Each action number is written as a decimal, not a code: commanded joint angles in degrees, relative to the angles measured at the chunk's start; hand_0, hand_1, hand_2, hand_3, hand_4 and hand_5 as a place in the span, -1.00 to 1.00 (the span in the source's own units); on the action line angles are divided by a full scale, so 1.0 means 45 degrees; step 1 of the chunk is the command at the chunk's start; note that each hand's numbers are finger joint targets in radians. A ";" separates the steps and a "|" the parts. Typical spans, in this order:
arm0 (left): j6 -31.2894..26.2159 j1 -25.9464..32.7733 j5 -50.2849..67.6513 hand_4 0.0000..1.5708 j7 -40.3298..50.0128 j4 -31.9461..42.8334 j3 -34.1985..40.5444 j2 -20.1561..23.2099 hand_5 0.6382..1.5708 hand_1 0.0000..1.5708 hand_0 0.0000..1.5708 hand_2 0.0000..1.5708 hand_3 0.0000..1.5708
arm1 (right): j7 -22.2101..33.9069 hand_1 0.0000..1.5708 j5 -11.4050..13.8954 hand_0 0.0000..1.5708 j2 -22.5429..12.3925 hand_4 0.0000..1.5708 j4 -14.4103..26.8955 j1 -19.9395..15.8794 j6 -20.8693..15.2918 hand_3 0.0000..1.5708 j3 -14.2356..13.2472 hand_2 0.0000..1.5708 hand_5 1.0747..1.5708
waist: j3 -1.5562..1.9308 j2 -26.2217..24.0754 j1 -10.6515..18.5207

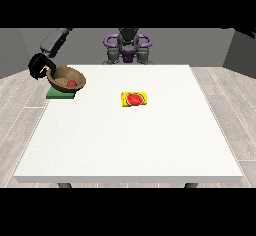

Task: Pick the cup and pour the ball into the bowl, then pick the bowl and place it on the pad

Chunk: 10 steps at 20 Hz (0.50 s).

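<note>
At the upper left of the frame, the black hand at the view's left (38, 66) hangs from a grey arm that comes down from the top edge. The hand is at the left rim of the round brown wooden bowl (60, 75), and it seems to curl on this rim, but the fingers are too small to see exactly how they lie. The bowl is tilted a little, with its opening turned towards the camera and to the right. Inside the bowl lies the small red ball (71, 83), near the lower right part of the inner wall. Under the bowl is the flat green square pad (56, 94), which lies at the left edge of the large white table (130, 140); the bowl covers most of the pad.

Near the middle of the frame, well apart from the bowl, the yellow cup with a red picture on its side (135, 99) lies on its side on the table. Part of the other hand shows at the top right corner of the view.
</note>
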 commanded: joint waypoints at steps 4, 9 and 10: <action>-0.0268 -0.0428 0.0517 0.52 0.0362 -0.0137 0.0162 0.0823 0.98 -1.00 -1.00 -1.00 -1.00 | -0.0063 1.00 -0.0266 1.00 -0.0624 -0.76 0.0887 -0.0206 -0.0561 0.48 -0.0737 1.00 0.94 | 0.0008 0.0410 0.0217; -0.0402 0.0188 0.0507 0.52 0.0023 -0.0065 0.0120 0.0665 0.98 -1.00 -1.00 -1.00 -1.00 | -0.0660 0.95 -0.0102 0.95 -0.0802 -1.00 0.1018 0.0129 -0.1266 0.12 -0.0909 0.84 0.93 | 0.0006 0.0236 0.0336; -0.0612 -0.0092 0.0883 0.52 0.0206 0.0127 0.0423 0.1102 0.98 -1.00 -1.00 -1.00 -1.00 | -0.0713 0.92 -0.0260 0.92 -0.1096 -1.00 0.1233 0.0115 -0.0849 0.05 -0.1078 0.80 0.92 | 0.0008 0.0513 0.0286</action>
